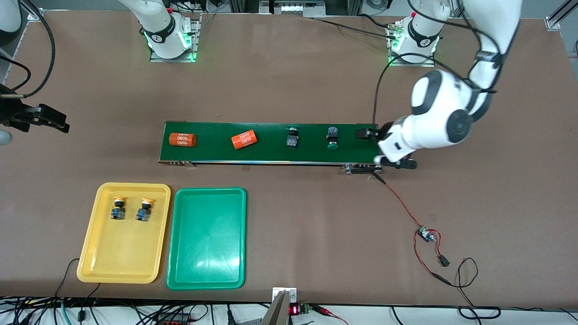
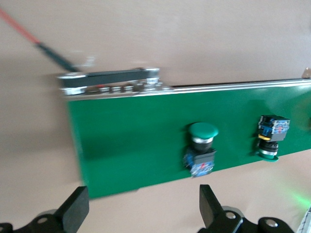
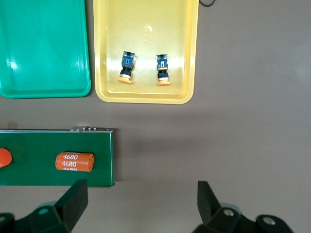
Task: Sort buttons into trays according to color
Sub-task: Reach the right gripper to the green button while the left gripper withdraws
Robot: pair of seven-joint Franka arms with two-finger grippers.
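Two orange cylinders point(image 1: 183, 139) point(image 1: 244, 139) (white print on each) lie on the dark-green conveyor belt point(image 1: 216, 153), well apart.

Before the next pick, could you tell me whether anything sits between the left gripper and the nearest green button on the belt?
Nothing visible does. The left gripper, open, hangs at the conveyor belt's end, and only bare belt lies between it and the nearest green button.

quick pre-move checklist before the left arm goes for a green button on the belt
1. Left gripper open, holding nothing: ok.
2. Two green buttons, and, lying on the conveyor belt: ok.
3. Green tray has room: ok.
4. Both yellow buttons, and, in the yellow tray: ok.
5. Right gripper open, waiting above the table at the belt's orange-cylinder end: ok.
6. Belt stopped: cannot tell.
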